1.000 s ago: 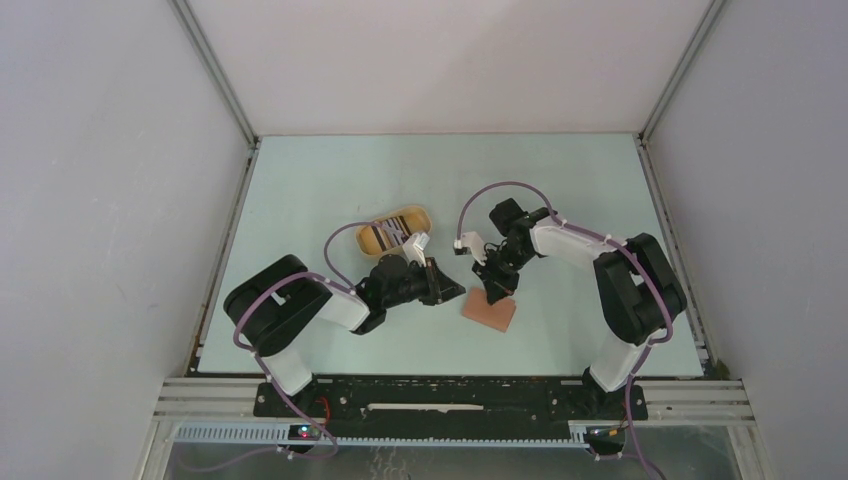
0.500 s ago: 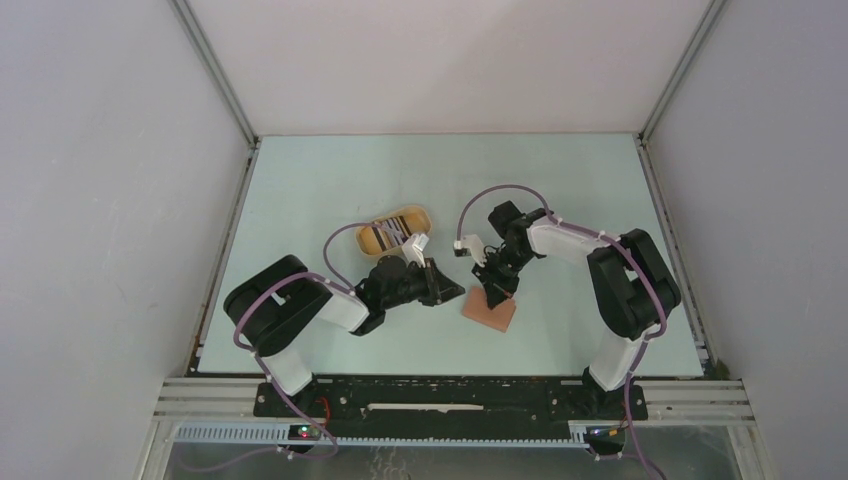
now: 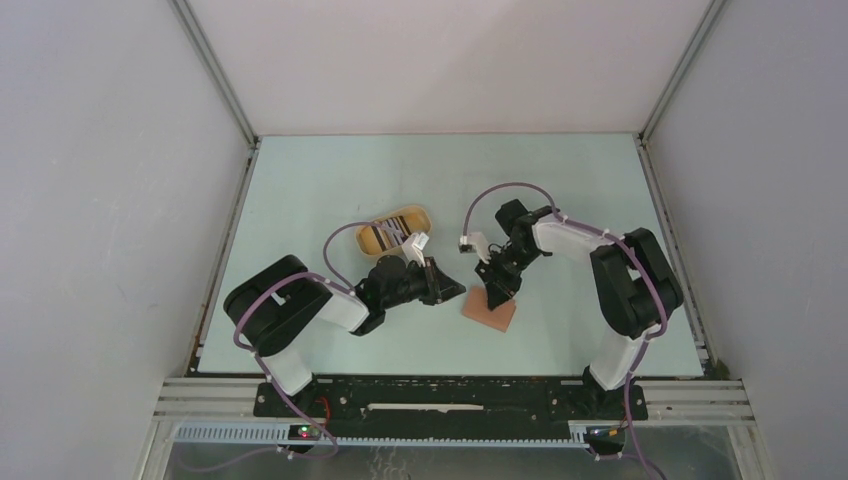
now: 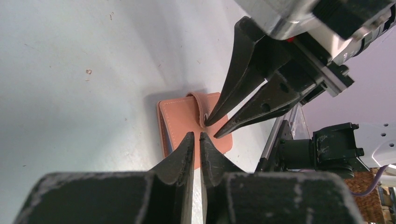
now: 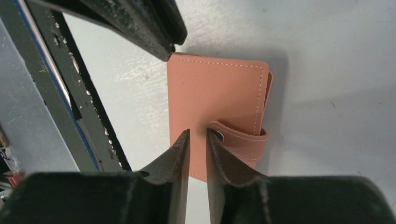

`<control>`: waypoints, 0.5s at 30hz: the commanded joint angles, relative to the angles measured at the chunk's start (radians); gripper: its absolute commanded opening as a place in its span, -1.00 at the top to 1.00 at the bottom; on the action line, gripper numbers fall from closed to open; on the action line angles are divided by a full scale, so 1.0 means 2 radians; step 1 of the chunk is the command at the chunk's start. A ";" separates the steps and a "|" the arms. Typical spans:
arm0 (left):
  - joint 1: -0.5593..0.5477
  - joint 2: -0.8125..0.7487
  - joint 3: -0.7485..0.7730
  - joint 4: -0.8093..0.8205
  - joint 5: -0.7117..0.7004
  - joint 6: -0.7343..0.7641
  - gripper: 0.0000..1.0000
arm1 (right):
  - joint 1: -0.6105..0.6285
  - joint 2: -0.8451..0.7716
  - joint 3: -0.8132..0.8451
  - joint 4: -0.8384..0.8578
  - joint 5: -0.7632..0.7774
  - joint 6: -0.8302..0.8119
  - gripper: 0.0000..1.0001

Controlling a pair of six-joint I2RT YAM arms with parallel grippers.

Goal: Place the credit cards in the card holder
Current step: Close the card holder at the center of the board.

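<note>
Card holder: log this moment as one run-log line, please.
card holder: closed, flat on table | right tool: tips slightly apart at snap tab | left tool: tips at holder edge, grip unclear

closed reddish-brown card holder flat on pale table

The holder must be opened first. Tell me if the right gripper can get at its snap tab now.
Probably yes: the right gripper has its tips right at the snap tab, nothing between; the left gripper is at another corner of the card holder.
</note>
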 commanded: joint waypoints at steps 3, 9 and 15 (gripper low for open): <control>-0.002 -0.008 -0.011 0.026 0.003 0.002 0.76 | -0.020 -0.048 0.012 -0.027 -0.068 -0.037 0.30; -0.002 -0.008 -0.013 0.030 0.005 0.002 0.76 | -0.035 -0.072 0.012 -0.039 -0.098 -0.054 0.23; -0.001 -0.007 -0.012 0.032 0.006 0.003 0.76 | -0.037 -0.078 0.012 -0.016 -0.079 -0.035 0.30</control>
